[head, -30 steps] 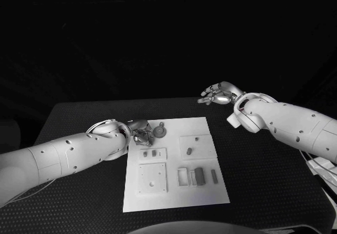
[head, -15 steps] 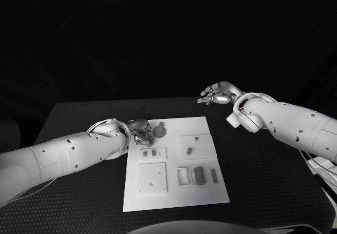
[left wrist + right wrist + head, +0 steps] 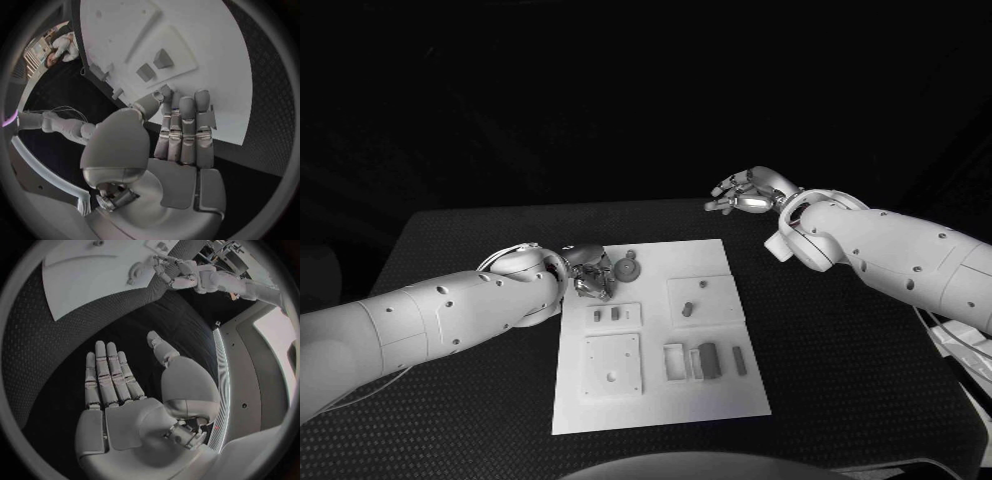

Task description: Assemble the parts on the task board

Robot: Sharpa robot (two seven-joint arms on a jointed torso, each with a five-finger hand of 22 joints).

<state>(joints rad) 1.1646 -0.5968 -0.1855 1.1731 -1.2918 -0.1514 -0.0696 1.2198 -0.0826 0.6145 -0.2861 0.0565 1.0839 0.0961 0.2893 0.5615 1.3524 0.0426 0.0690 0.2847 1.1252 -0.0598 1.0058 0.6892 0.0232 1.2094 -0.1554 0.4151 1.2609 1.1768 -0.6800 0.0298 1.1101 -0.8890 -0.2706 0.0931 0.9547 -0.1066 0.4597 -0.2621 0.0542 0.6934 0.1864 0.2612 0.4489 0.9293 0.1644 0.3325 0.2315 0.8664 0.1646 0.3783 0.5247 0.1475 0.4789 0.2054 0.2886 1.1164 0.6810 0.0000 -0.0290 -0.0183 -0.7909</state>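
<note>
Hovering at the far left corner of the white rectangular task board (image 3: pixel 658 330), the silver many-fingered left hand (image 3: pixel 587 270) sits just beside the small grey round part with a short stem (image 3: pixel 632 267), which lies flat on the board's far edge. That part lies to the hand's inner side, toward the board's middle, close by, though whether a fingertip touches it I cannot tell. In the left wrist view the left hand's fingers (image 3: pixel 181 130) are stretched out side by side, flat, with a small grey piece held between them and the thumb. The silver many-fingered right hand (image 3: pixel 749 192) hangs raised beyond the board's far right corner, well apart from every piece; its wrist view shows its fingers (image 3: pixel 107 375) straight and its palm bare. So the left hand is much the nearer to the round part, and any reach for it looks like a short move sideways, while the small grey upright blocks (image 3: pixel 708 360) nearer the robot lie farther from both hands
</note>
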